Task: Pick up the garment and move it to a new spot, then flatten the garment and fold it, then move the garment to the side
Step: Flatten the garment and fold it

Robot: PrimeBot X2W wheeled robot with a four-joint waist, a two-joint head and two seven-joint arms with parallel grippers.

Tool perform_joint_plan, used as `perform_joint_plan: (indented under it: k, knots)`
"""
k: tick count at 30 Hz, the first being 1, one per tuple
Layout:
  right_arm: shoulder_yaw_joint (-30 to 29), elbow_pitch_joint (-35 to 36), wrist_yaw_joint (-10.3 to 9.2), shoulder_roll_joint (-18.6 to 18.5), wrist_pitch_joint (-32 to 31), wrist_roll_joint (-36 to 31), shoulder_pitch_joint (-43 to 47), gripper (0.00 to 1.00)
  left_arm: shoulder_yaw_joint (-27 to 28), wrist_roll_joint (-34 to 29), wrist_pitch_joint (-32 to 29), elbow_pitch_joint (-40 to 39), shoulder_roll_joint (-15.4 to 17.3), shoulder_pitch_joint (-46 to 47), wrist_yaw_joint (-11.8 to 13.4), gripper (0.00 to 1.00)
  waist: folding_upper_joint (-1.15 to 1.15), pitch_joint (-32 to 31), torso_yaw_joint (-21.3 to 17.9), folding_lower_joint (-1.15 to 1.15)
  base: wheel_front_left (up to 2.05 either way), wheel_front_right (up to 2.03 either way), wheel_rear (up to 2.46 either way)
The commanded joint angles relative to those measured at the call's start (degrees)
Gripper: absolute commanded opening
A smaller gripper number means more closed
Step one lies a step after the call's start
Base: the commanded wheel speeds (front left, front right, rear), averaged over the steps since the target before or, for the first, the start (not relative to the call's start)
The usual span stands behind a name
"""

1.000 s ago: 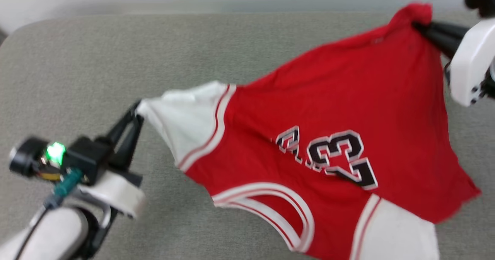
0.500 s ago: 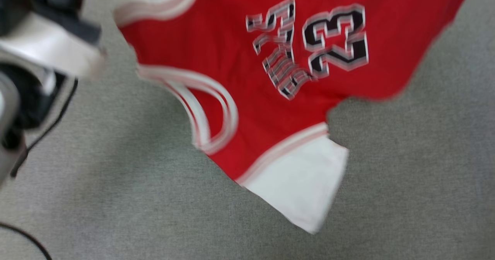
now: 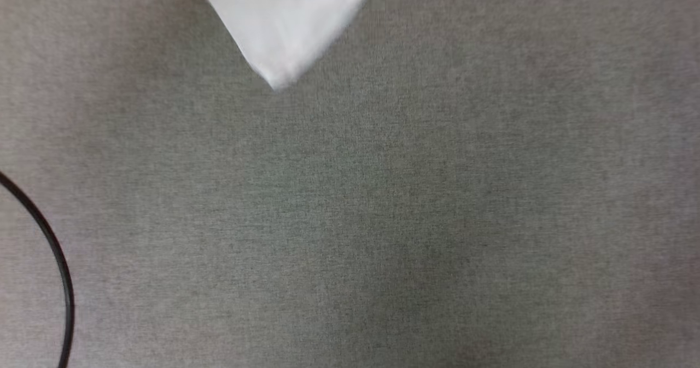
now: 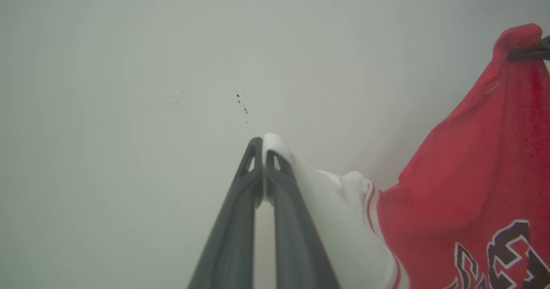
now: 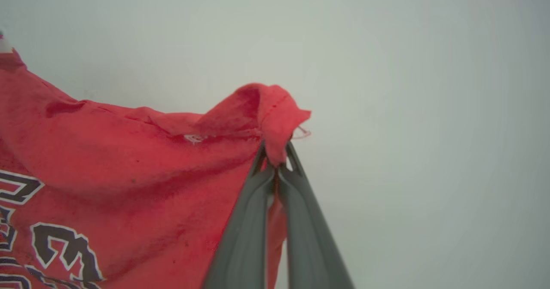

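In the left wrist view, the left gripper (image 4: 263,151) is seen pinched fully shut on the tip of a white sleeve (image 4: 331,207) of the garment (image 4: 472,173). The cloth is draped away from the fingertips toward 4 o'clock, with part of the black print (image 4: 507,254) at 5 o'clock. At 2 o'clock a red corner (image 4: 515,38) is nipped by a dark fingertip (image 4: 533,53) of the other arm.

In the right wrist view, the right gripper (image 5: 277,153) is clamped closed on that bunched red corner, with a bit of cloth poking past the tips at 12 o'clock. The rest is spread toward 8 to 9 o'clock. The garment is held up between both grippers against a pale backdrop (image 4: 129,87).

In the head view, a blurred white sleeve end (image 3: 284,23) is seen at 11 o'clock over a grey fabric surface (image 3: 383,220), and a black cable (image 3: 57,258) is noted at 8 o'clock.
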State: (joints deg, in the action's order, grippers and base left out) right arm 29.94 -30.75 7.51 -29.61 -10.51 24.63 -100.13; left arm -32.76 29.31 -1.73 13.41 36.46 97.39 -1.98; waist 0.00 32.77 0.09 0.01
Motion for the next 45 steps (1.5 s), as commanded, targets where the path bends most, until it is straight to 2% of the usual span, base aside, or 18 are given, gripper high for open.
perform_joint_plan:
  k: [1, 8, 9, 17, 25, 30, 40, 45]
  knots:
    - [0.05, -1.15, -0.04, 0.68, 0.62, -1.21, -3.15, 0.00, 0.17, -0.90, 0.75, 2.49, -0.96, 3.78, -0.59, 0.00, 0.00, 2.35, 0.17, -0.01, 0.00, 0.00, 0.00]
    - [0.25, -6.22, -0.04, 2.25, 2.92, -3.46, -12.56, 0.00, 0.11, -2.27, 4.29, 13.08, -4.73, 16.37, -2.79, 0.00, 0.00, 5.29, 0.90, -0.01, 0.00, 0.00, 0.00]
    - [0.71, -8.70, -0.04, 3.14, 4.07, -3.86, -14.32, 0.00, -0.54, -2.31, 5.53, 17.18, -6.17, 18.98, -3.43, 0.00, 0.00, 5.77, 1.10, -0.01, 0.00, 0.00, 0.00]
    - [5.43, -13.69, -0.04, 4.44, 7.45, -3.10, -12.32, 0.00, -2.99, -1.30, 9.41, 24.66, -7.95, 17.67, -4.69, 0.00, 0.00, 6.77, 1.29, -0.01, 0.00, 0.00, 0.00]
    - [11.80, -16.93, -0.05, 5.78, 12.28, 0.18, -2.14, 0.00, -6.47, 0.91, 13.61, 29.42, -7.74, 6.17, -5.29, 0.00, 0.00, 5.33, 1.05, -0.01, 0.00, 0.00, 0.00]
    - [15.77, -17.29, -0.05, 5.70, 14.41, 3.40, 5.63, 0.00, -8.01, 2.29, 15.72, 28.97, -7.41, -3.59, -5.31, 0.00, 0.00, 2.89, 1.17, -0.01, 0.00, 0.00, 0.00]
    - [22.39, -15.10, -0.04, 2.93, 17.91, 9.37, 21.13, 0.00, -10.14, 3.63, 16.74, 18.45, -5.33, -26.98, -0.93, 0.00, 0.00, -4.29, 1.35, -0.01, 0.00, 0.00, 0.00]
    - [25.76, -13.36, -0.04, 1.12, 19.76, 12.97, 29.61, 0.00, -10.84, 5.29, 16.85, 11.47, -3.09, -40.08, 2.75, 0.00, 0.00, -9.15, 1.15, -0.01, 0.00, 0.00, 0.00]
